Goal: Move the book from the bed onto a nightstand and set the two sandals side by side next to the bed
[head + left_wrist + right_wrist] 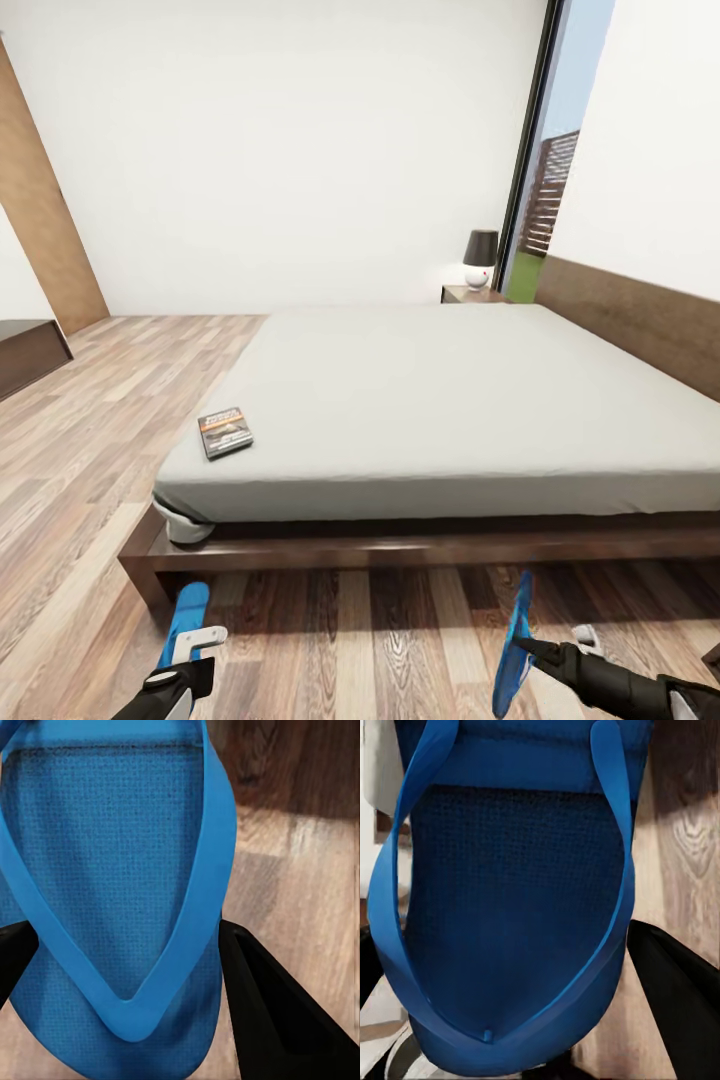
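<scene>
Grippers each hold a sandal. The left gripper sits at about seven o'clock in the head view, its black fingers clamped on the left sandal, which lies roughly flat and points toward the bed frame. In the left wrist view the black fingers bracket the toe end of that sandal, with its blue strap running in a V across the textured sole. The right gripper sits at about five o'clock, closed on the right sandal, which stands on edge, turned nearly vertical over the wooden floor. In the right wrist view this sandal shows its dark blue footbed between the black fingers. The two sandals are well apart, both near the long side of the bed. On the pale mattress, near the corner at about eight o'clock from centre, lies the book, flat, cover up. At about two o'clock, just beside the bed's far side, stands the nightstand with a dark-shaded lamp on it.
</scene>
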Controlling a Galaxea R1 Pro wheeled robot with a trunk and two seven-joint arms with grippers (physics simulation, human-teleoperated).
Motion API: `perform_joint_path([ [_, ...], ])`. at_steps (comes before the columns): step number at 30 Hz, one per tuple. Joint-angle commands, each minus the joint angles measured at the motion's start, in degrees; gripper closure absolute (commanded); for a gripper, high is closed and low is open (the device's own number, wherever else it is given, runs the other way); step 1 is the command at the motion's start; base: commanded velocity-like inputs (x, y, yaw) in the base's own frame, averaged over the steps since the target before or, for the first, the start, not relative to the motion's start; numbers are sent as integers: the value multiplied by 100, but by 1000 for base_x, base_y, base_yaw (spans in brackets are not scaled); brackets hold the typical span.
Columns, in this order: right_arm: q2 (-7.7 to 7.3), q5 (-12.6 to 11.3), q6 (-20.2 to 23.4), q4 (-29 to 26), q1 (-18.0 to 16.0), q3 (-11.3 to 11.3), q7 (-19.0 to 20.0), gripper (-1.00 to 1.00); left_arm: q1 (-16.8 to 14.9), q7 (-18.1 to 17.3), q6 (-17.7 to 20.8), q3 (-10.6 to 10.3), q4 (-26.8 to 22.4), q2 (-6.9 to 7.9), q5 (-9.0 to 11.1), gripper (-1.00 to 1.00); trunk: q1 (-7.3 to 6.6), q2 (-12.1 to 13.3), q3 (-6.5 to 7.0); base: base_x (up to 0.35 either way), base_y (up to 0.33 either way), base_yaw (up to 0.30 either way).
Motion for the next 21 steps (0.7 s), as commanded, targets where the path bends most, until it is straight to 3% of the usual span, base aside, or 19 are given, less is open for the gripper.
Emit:
perform_joint_path([
  [1, -6, -121, 107, -132, 2, -107, 60, 100, 0, 11, 35, -3, -16, -27, 27, 100, 22, -44, -25, 0, 0, 0],
  [4, -7, -422, 160, -234, 2, -545, 84, 100, 0, 11, 31, 3, -14, -51, 27, 100, 88, -164, -78, 0, 0, 0],
  [8, -10, -518, 154, -212, 2, -1145, 59, 100, -1, 11, 29, 6, -8, -57, 27, 100, 176, -324, -150, 0, 0, 0],
  [11, -11, -525, 152, -202, 2, -1253, 65, 100, 0, 11, 27, 3, -8, -58, 27, 100, 241, -445, -204, 0, 0, 0],
  [21, -7, -527, 144, -201, 2, -1277, 59, 100, 0, 11, 29, 6, -9, -58, 27, 100, 461, -846, -384, 0, 0, 0],
])
